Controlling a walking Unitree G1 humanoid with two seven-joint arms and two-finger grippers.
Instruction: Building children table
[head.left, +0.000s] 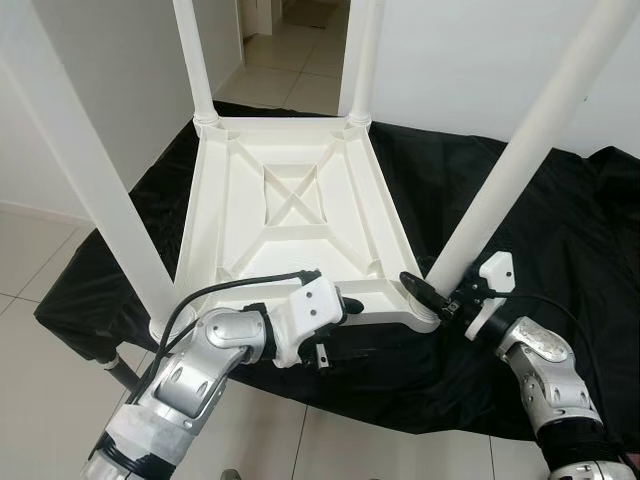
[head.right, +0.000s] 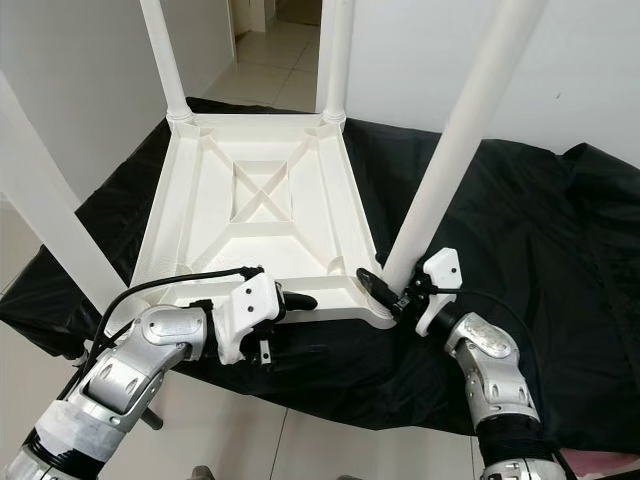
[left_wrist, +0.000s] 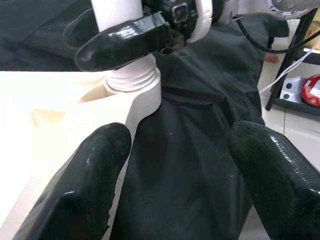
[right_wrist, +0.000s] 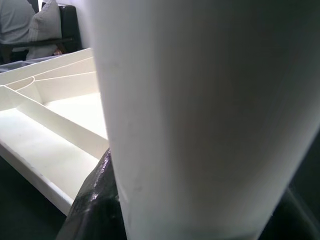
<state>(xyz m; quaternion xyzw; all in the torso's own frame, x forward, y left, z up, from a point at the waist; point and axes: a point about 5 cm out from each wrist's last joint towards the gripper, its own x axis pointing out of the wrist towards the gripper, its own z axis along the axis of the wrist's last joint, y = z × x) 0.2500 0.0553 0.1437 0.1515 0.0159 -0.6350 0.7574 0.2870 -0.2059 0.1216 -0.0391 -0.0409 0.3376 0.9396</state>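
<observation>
Already, from my head cameras, the upturned white tabletop (head.left: 290, 215) lies on the black cloth (head.left: 500, 190) with four legs standing in its corners. My left wrist view shows my left gripper (head.left: 335, 325) spread wide beside the near edge. My right wrist view shows my right gripper (head.right: 385, 287) clasping the near-right leg (head.left: 520, 160), probably the last to tighten.

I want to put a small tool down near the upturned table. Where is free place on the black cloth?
The black cloth lies bare to the right of the upturned white plastic tabletop, past the near right leg. It is crowded at the near edge: the right gripper clasps that leg's base, and the open left gripper sits beside it.
</observation>
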